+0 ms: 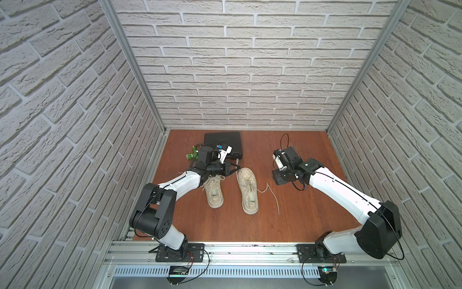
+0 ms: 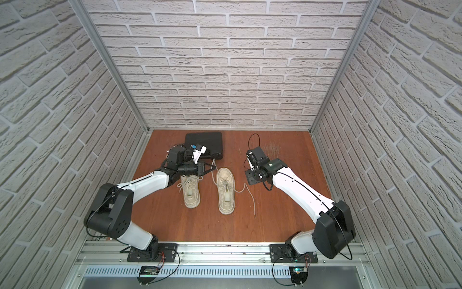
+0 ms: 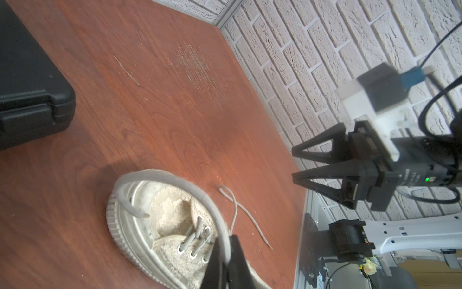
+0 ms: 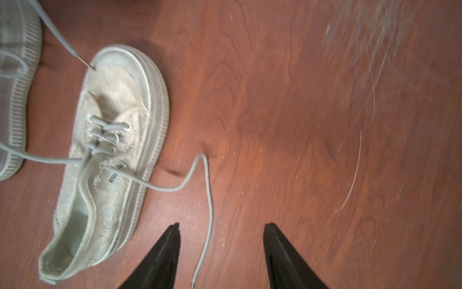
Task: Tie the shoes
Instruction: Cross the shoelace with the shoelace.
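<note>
While the left gripper (image 1: 235, 169) is closed tight on a cream lace (image 2: 212, 172), that lace is seen running from the loose-laced shoe (image 1: 247, 192), which is placed just beside and below the fingertips. The other shoe (image 1: 214, 194) is partly covered by the left wrist. The right gripper (image 4: 221, 225) is held with its jaws apart, and nothing is gripped. A free lace (image 4: 209, 195) is laid on the counter (image 1: 300, 212) beneath it, with the loose-laced shoe near. A black case (image 1: 222, 142) is set beyond the left gripper.
</note>
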You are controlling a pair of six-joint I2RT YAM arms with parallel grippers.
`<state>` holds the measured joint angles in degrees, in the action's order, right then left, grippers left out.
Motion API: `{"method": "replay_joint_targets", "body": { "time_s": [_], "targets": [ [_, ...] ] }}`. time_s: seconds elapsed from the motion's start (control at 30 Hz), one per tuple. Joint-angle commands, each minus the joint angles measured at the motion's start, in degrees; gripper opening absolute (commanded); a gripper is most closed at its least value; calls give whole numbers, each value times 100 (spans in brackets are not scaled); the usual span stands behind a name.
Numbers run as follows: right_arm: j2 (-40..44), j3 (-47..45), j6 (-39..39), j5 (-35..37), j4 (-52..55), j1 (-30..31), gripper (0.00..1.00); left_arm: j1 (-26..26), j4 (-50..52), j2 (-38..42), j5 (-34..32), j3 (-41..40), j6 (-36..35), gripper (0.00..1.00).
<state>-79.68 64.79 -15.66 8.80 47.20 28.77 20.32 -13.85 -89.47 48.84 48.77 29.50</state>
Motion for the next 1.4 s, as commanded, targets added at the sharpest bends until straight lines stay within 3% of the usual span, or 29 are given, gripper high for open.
{"method": "replay_joint_targets", "body": {
  "time_s": [0.0, 0.27, 0.73, 0.9, 1.13, 1.37],
  "targets": [
    [222, -490, -882, 417, 623, 295, 56, -1, -435, -9, 230, -31, 48, 0],
    [-186, -1245, -1669, 378, -128, 801, 55, 26, -575, 8, 337, -27, 21, 10],
    [-1269, -1582, -2057, 169, -1057, 1007, 49, 129, -461, 71, 285, 14, -115, 11],
    [-1480, -1762, -2182, 199, -1228, 1007, 36, 130, -465, 117, 301, -26, -190, 12],
    [-1208, -2133, -2134, 100, -1706, 701, 4, 156, -565, 95, 372, -47, -199, 13],
    [-409, -2307, -1473, -226, -2207, 331, 3, 174, -631, 176, 405, -128, -323, 20]
  ]
}}
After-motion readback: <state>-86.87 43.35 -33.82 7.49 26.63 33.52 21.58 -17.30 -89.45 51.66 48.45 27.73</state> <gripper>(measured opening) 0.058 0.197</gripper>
